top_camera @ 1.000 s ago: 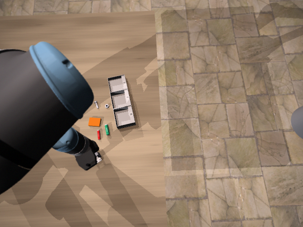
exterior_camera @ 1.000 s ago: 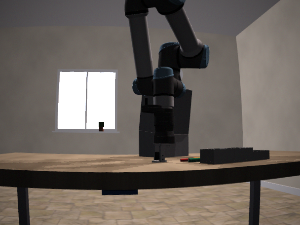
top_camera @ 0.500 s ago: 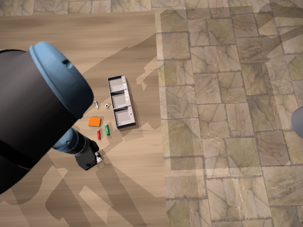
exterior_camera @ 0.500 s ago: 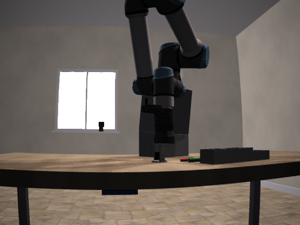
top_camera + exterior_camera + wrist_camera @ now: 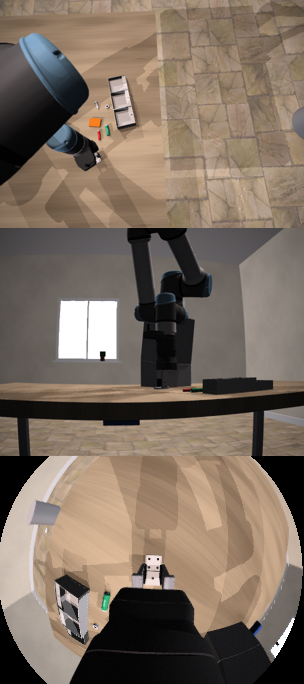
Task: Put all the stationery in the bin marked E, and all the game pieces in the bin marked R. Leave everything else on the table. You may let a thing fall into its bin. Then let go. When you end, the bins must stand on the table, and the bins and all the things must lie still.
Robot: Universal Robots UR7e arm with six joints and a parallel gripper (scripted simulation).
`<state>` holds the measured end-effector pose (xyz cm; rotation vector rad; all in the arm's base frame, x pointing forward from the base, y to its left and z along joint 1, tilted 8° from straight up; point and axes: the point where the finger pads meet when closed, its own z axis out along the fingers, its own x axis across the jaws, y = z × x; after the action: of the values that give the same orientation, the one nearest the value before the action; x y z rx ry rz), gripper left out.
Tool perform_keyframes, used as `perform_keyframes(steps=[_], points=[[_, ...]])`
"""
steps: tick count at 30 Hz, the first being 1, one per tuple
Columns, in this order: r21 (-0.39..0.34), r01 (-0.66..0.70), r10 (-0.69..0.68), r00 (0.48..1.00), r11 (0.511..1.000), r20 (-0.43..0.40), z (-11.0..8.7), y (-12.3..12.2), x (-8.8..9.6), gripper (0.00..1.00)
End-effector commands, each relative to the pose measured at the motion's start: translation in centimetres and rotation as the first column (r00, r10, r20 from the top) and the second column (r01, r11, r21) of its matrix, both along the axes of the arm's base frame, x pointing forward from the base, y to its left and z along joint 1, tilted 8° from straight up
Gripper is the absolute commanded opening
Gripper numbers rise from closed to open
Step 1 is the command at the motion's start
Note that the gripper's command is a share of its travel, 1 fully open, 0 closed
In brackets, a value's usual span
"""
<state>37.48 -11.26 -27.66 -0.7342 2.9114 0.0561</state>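
My gripper is down at the table top, its fingers closed on a white dotted domino. The domino still rests at table level. A red marker and a green marker lie side by side beyond the gripper. An orange pad lies left of them. A row of three open bins stands further on; I cannot read their letters.
A small bolt and a nut lie on the table left of the middle bin. The table's edge runs right of the bins. The arm's big joint hides the table's left part in the overhead view.
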Motion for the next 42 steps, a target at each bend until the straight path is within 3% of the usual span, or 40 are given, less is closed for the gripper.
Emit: perform_keyframes(steps=[1,13,32,42], points=[[-0.001,0.0,0.0,1.0,1.0,0.001,0.8,-0.1,0.0,0.49],[-0.001,0.0,0.0,1.0,1.0,0.001,4.8,-0.4,-0.5,0.49],[-0.001,0.0,0.0,1.0,1.0,0.001,5.4,-0.4,-0.6,0.49],[-0.001,0.0,0.0,1.0,1.0,0.001,6.0,3.3,2.3,0.49]])
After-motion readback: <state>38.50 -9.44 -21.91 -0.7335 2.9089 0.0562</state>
